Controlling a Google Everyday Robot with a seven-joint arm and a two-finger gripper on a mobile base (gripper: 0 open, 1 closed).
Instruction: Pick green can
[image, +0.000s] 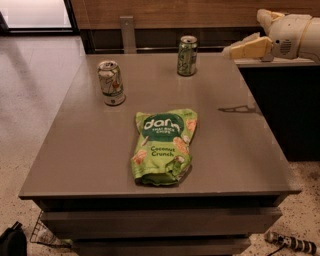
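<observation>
Hovering at the grey worktop's (240, 150) 2 o'clock corner, the cream claw (241, 50), spread fully open, has the upright slim dark-green drink can (187, 56) at its 9 o'clock, apart.

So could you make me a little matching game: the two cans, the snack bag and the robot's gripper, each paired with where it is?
1. green can
2. whitish can
3. snack bag
4. gripper

a. lying flat, front middle of the table
b. in the air by the far right corner
c. upright near the far edge
d. upright on the left side

Pairs: 1-c, 2-d, 3-a, 4-b.
</observation>
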